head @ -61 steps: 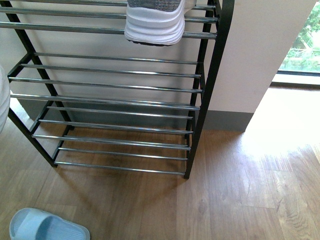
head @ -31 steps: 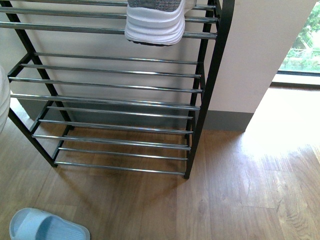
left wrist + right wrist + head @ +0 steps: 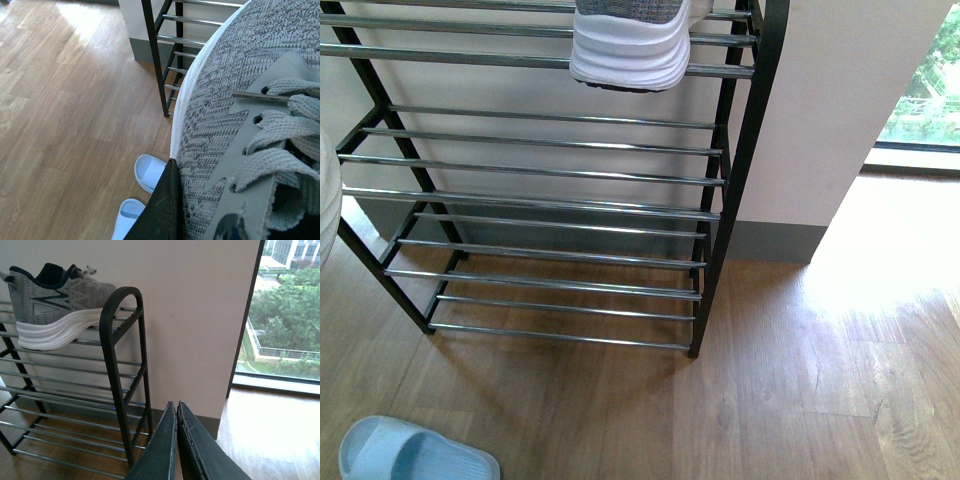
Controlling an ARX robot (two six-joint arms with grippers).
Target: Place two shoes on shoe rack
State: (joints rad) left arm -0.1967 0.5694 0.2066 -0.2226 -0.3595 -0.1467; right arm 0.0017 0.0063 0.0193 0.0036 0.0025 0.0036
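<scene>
Counting two sneakers (image 3: pixel 55 300), two slides (image 3: pixel 150 172).

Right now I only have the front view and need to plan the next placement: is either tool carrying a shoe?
Observer: Yes. The left tool holds a grey sneaker up above the floor.
Operator: And the right tool?
Observer: The right tool is shut, with nothing between its fingers.
Operator: What's on the floor besides the one slide I see?
Observer: Two pale blue slides lie close together on the wood floor, near the shoe rack.
</scene>
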